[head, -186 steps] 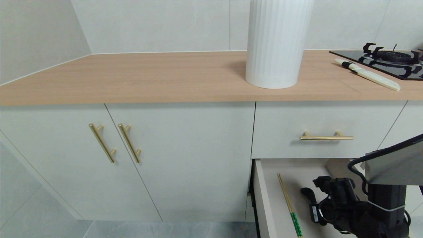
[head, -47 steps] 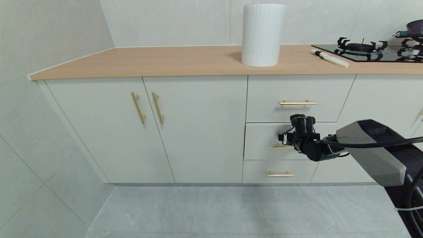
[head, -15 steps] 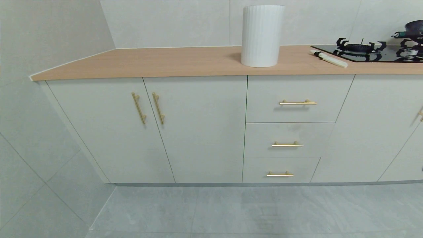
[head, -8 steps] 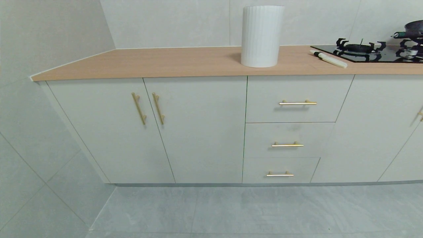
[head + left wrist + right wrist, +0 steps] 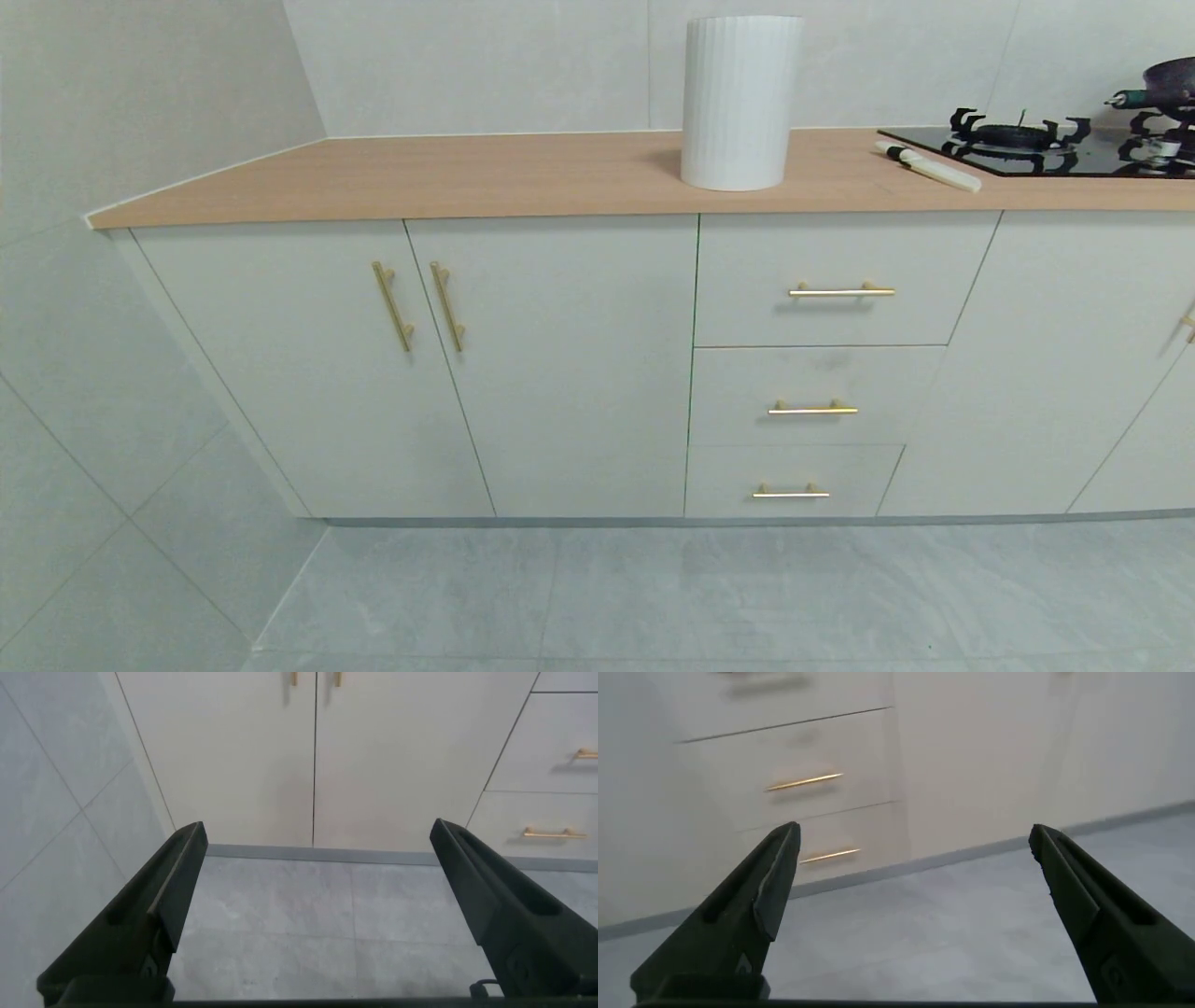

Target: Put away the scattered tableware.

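Both grippers empty and drawn back from the cabinet fronts; one piece out on the counter.
L gripper (image 5: 316,835) spread wide, nothing btwn the fingers, above floor (image 5: 280,924) facing cupboard doors (image 5: 313,756); R gripper (image 5: 913,833) likewise wide & empty, facing the lower drawers (image 5: 799,784). All 3 drawers look shut. Cream knife (image 5: 929,168) lies flat on countertop (image 5: 467,173), just beside hob (image 5: 1027,149), right of white ribbed cylinder (image 5: 739,103), well apart from & above both grippers. Prob. finished: tableware is in the shut drawer, knife left where it was.
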Tool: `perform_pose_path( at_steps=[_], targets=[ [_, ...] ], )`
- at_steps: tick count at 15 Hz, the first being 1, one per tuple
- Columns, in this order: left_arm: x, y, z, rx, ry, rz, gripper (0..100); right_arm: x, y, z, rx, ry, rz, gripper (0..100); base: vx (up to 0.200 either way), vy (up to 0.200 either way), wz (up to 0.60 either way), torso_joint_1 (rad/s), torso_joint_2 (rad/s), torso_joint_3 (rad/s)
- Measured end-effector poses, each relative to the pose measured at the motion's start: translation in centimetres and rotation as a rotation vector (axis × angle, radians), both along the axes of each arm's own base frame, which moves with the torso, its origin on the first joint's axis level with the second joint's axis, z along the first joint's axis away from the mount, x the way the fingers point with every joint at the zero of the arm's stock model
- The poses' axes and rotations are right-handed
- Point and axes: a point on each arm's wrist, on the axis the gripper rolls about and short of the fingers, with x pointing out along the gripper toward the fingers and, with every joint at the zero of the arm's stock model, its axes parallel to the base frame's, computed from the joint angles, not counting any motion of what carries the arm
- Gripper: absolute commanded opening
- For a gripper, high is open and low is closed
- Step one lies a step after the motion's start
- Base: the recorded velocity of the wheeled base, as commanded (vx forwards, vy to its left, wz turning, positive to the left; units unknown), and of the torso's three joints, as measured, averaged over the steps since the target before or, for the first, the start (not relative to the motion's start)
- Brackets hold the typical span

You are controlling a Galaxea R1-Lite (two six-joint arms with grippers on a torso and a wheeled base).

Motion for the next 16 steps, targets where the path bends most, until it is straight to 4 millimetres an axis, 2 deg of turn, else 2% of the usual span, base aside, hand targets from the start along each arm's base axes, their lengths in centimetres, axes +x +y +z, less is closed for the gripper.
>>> perform_pose_path(
  at_steps=[4,13,16],
  targets=[
    [0.00,0.00,0.00,0.005,0.001,0.000,100,0.01,0.27,-0.41,-0.121,0.045,0.116,100,0.000,0.000,0.00,0.000,0.00,0.000],
    [0.00,0.00,-0.01,0.005,0.001,0.000,100,0.00,0.27,-0.49,-0.097,0.047,0.125,100,0.000,0.000,0.00,0.000,0.00,0.000],
    [0.00,0.00,-0.01,0.006,0.001,0.000,100,0.00,0.27,-0.50,-0.096,0.048,0.125,100,0.200,0.000,0.00,-0.001,0.00,0.005]
  ],
)
